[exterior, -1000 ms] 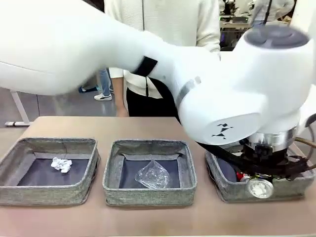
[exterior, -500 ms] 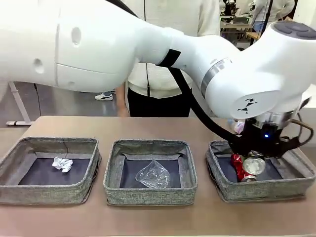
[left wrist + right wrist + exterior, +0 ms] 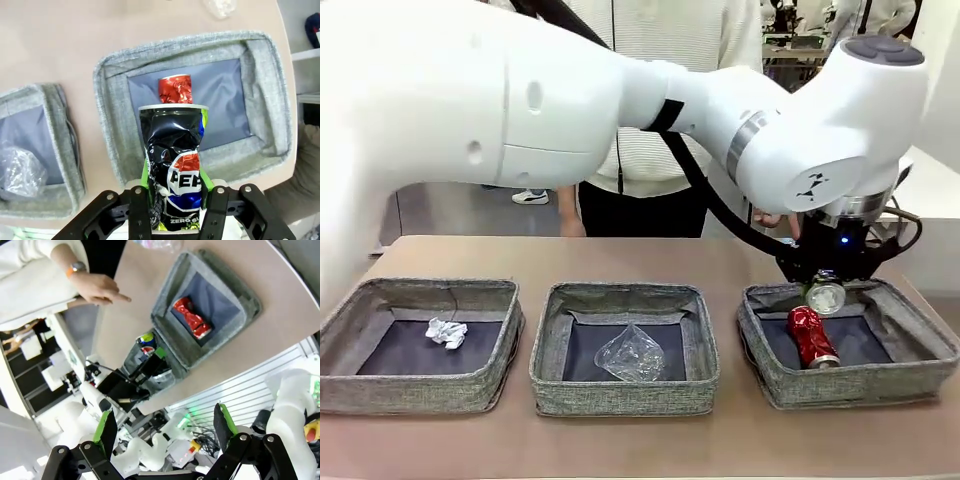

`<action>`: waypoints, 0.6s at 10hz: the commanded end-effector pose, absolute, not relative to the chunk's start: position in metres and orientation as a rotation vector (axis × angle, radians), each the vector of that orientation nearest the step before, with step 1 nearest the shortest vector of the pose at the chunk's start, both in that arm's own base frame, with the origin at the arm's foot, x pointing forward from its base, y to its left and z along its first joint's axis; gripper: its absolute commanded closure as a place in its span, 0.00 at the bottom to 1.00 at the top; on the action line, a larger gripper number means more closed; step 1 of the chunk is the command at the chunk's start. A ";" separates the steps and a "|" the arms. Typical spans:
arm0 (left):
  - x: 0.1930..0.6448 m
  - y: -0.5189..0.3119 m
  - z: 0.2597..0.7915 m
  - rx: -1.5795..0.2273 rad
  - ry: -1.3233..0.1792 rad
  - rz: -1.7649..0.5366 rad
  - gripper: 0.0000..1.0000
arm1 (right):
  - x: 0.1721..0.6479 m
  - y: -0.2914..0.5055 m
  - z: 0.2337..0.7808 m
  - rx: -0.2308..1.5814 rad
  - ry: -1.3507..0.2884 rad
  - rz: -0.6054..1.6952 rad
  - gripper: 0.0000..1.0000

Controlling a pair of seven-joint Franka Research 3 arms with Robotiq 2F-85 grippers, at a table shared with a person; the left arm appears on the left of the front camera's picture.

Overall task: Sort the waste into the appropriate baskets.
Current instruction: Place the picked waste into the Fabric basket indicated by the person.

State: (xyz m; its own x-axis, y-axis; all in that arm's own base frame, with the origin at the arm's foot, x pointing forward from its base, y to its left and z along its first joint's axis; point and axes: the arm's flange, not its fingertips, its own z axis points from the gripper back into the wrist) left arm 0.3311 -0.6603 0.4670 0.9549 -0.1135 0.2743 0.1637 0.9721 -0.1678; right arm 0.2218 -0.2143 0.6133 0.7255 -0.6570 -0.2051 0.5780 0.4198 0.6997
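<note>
Left wrist view: my left claw [image 3: 175, 192] grips the dented dark-blue can [image 3: 172, 162] above the square grey woven-fabric bin [image 3: 112, 125]; best released centred, beside the dented red can [image 3: 175, 89]. My right claw [image 3: 165, 432] gapes empty.

We see even, bright indoor light with only soft shadows inside the square grey woven-fabric bins [image 3: 622, 345]. Both wrist views bend straight lines at their edges. The dented dark-blue can [image 3: 174, 165] shows small glints.

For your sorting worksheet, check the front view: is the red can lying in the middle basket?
No. The dented red can lies in the right-hand basket, while the middle basket holds the wrinkly clear plastic piece.
</note>
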 end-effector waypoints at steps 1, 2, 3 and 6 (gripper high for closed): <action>0.332 -0.677 0.467 -0.207 -0.252 -0.125 0.65 | 0.219 -0.217 0.613 0.827 -0.115 -0.750 0.00; 0.334 -0.676 0.467 -0.218 -0.245 -0.119 0.65 | 0.219 -0.217 0.613 0.827 -0.115 -0.750 0.00; 0.336 -0.676 0.465 -0.216 -0.238 -0.118 0.65 | 0.219 -0.217 0.613 0.827 -0.115 -0.750 0.00; 0.339 -0.676 0.467 -0.229 -0.230 -0.115 0.00 | 0.219 -0.217 0.613 0.827 -0.115 -0.750 0.00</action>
